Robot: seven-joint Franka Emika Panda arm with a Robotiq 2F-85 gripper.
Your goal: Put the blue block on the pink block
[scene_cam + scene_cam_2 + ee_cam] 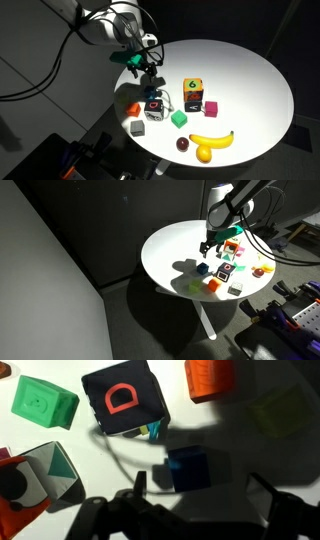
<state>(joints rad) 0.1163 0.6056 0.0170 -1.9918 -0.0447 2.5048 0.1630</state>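
The blue block lies in shadow on the white table, below and between my gripper's two spread fingers in the wrist view. The fingers do not touch it. In an exterior view the gripper hovers well above the table's left part, and the blue block is hard to make out under it. It shows as a small blue speck in an exterior view below the gripper. The pink block sits well to the right, beside a red-and-black cube. Only a sliver of it is in the wrist view.
A black cube with a red mark, a green cube, an orange piece and a pale block lie close beyond the blue block. The yellow-green "6" block, a banana, a plum and a lemon lie further off.
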